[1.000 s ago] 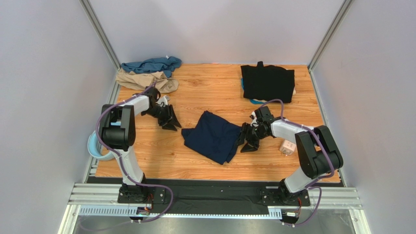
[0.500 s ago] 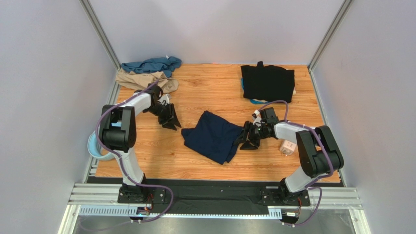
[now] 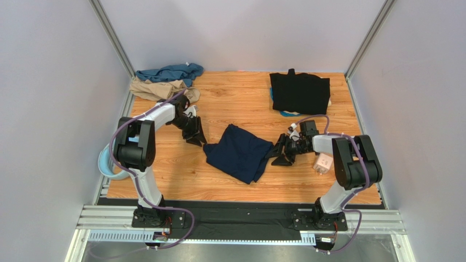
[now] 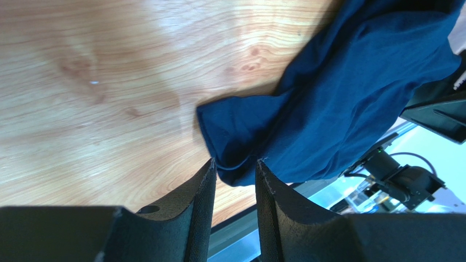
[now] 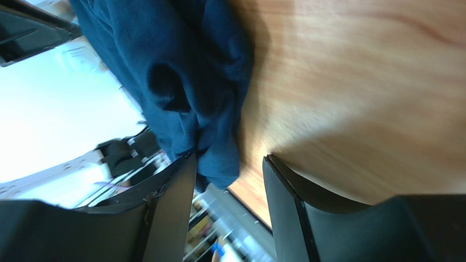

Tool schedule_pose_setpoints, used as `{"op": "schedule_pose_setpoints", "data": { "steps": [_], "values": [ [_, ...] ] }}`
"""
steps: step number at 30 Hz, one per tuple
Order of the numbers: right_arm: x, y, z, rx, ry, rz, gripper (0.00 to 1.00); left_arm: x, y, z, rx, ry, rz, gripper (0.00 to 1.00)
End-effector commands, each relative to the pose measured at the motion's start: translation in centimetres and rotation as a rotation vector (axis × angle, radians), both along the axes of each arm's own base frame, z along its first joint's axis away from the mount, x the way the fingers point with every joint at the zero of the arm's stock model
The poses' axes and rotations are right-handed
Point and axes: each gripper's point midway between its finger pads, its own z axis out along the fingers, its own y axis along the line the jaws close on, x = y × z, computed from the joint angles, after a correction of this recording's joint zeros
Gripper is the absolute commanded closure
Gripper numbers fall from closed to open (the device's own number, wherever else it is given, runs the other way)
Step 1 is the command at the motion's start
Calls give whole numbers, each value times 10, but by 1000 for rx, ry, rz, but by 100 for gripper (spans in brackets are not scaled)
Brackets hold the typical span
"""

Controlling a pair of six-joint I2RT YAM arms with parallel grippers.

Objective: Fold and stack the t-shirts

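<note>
Left gripper [image 4: 235,162]: jaws parted, corner of the navy t-shirt [image 4: 328,93] sitting between the tips. Right gripper [image 5: 228,164]: parted too, opposite hem in its gap. You've pinched nothing yet; looks staged for a two-corner fold. Beyond both: black t-shirt [image 3: 300,93] folded, teal t-shirt [image 3: 169,72] and tan t-shirt [image 3: 158,88] heaped

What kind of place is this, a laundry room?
Probably a robot test booth, not a home: plain grey walls box in a wooden table, with two robot arms bolted at its edge and t-shirts lying about.
</note>
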Motion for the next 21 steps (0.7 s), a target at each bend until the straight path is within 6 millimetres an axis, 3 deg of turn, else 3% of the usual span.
{"op": "schedule_pose_setpoints", "data": {
  "steps": [1,10,16,21],
  "values": [
    [19,9,-1,58,-18,14,44,3,-8,14,11,-34,-17,61],
    [35,16,7,118,-50,-1,43,0,-7,13,26,-28,-14,61],
    [40,14,-3,78,-23,-28,43,1,-7,12,41,-34,-13,62],
    [20,14,-18,-10,47,-6,42,4,-11,18,49,-52,-12,62]
  ]
}}
